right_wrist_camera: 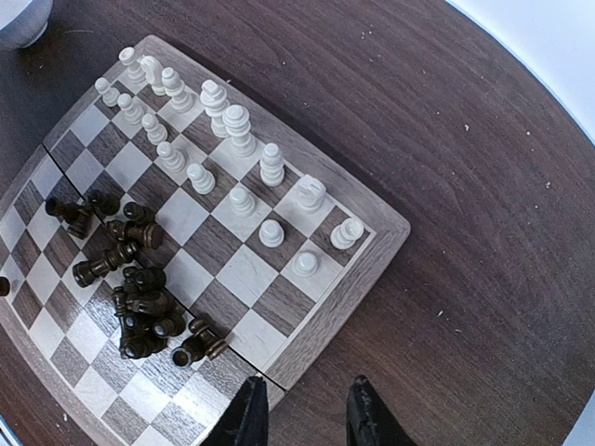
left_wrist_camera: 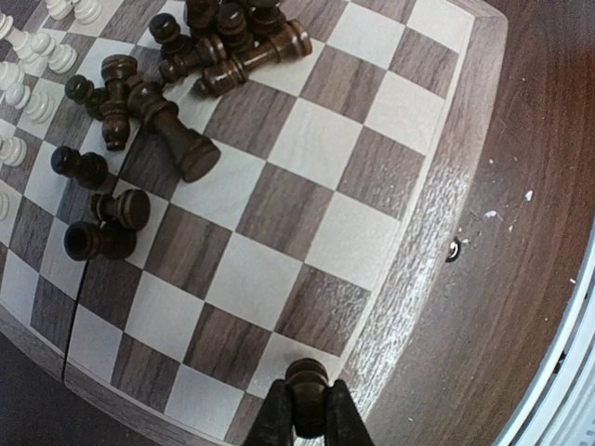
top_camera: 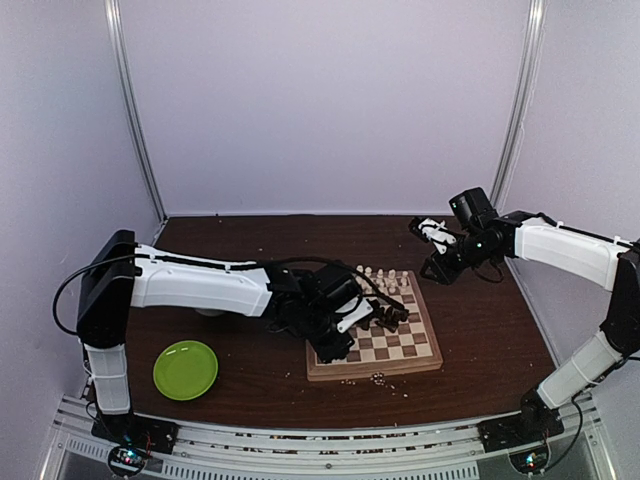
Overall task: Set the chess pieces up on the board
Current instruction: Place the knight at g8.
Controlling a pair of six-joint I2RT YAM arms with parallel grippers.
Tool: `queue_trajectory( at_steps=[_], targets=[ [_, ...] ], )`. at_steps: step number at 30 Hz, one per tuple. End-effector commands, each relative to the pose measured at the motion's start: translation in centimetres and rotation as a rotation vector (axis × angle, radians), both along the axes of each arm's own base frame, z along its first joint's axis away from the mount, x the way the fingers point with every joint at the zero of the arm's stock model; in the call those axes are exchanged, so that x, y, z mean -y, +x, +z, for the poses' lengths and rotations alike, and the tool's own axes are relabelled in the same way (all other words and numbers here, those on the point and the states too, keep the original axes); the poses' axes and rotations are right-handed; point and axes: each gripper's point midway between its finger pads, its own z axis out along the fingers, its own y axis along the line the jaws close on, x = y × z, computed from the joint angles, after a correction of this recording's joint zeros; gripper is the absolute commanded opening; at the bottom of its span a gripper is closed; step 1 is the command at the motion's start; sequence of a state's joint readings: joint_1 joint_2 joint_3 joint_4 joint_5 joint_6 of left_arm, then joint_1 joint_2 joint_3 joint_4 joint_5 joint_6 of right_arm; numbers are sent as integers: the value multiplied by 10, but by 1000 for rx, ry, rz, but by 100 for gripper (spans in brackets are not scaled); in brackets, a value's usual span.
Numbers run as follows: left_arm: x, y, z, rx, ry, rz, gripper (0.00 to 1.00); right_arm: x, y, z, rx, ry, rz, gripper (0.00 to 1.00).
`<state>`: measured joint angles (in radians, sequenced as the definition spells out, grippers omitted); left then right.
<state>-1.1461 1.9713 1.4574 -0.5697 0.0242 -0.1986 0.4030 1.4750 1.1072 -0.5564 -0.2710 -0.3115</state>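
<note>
Pinching dark chess piece [left_wrist_camera: 307,374], left hand [left_wrist_camera: 307,409] above board [left_wrist_camera: 437,223].

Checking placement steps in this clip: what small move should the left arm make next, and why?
Probably lower the dark piece onto the corner square beneath it, then open the left fingers. They are shut on that piece right over a corner of the board. The other dark pieces lie toppled mid-board, while the cream pieces stand in rows.

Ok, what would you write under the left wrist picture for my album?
Left jaws pinch a dark piece by the board's edge, other dark pieces lying toppled farther in.
</note>
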Motion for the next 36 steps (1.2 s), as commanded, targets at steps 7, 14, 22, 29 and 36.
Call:
queue_trajectory(
  at_steps=[7, 14, 22, 29, 36],
  targets=[
    [-4, 8, -13, 4, 4, 47, 0, 1, -2, 0, -1, 4, 10, 31],
    [-3, 8, -16, -5, -1, 47, 0, 0, -3, -2, -8, 4, 13, 31],
    [-5, 8, -15, 2, 4, 45, 16, 0, -3, -2, -10, 3, 13, 31],
    [-5, 9, -8, 15, -8, 48, 23, 0, -3, -2, -10, 3, 17, 31],
    [0, 22, 35, 92, -81, 77, 35, 0, -3, 0, -5, 6, 16, 31]
  ],
)
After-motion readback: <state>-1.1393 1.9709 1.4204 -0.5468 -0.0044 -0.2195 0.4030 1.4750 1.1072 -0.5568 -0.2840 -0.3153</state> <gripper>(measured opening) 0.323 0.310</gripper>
